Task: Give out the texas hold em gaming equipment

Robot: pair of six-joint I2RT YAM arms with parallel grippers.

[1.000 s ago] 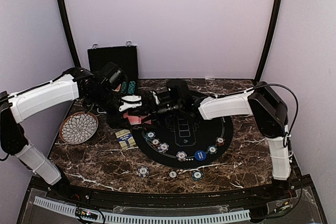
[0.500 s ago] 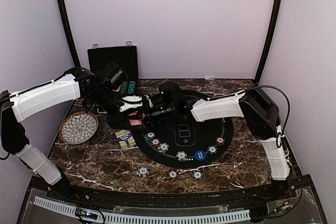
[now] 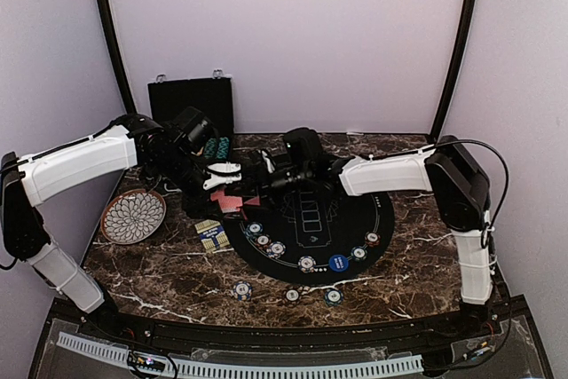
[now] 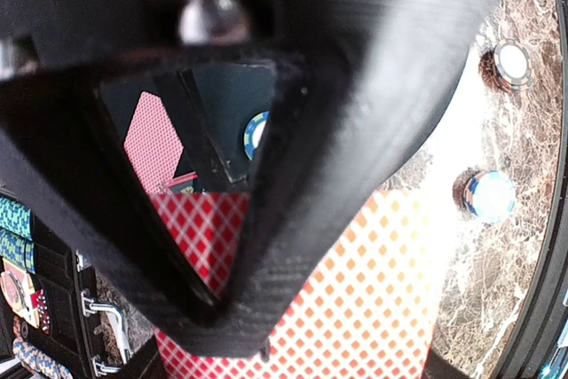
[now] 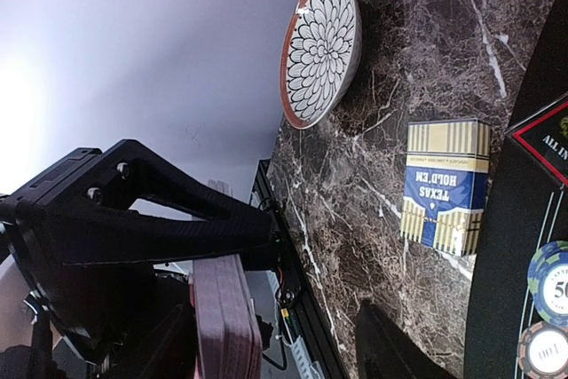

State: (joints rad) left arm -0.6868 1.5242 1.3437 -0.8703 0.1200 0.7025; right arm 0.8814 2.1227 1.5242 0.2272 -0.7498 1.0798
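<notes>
My left gripper (image 3: pixel 224 182) is shut on a deck of red-backed playing cards (image 3: pixel 231 202) and holds it just above the table at the left edge of the black round mat (image 3: pixel 359 219). In the left wrist view the deck (image 4: pixel 373 290) lies right under my finger (image 4: pixel 266 246). My right gripper (image 3: pixel 259 177) is open right beside the deck. In the right wrist view the deck shows edge-on (image 5: pixel 226 317), close to one of its jaws. Several striped chips (image 3: pixel 277 248) and a blue button disc (image 3: pixel 338 262) lie along the mat's near rim.
A Texas Hold'em card box (image 3: pixel 211 233) lies left of the mat, also in the right wrist view (image 5: pixel 444 188). A petal-pattern plate (image 3: pixel 133 217) sits at the far left. A black case (image 3: pixel 191 99) stands at the back. Three chips (image 3: pixel 292 295) lie near the front edge.
The right arm pushed left toward the deck, then drew back to the right a little. The left gripper and the deck have barely moved.
</notes>
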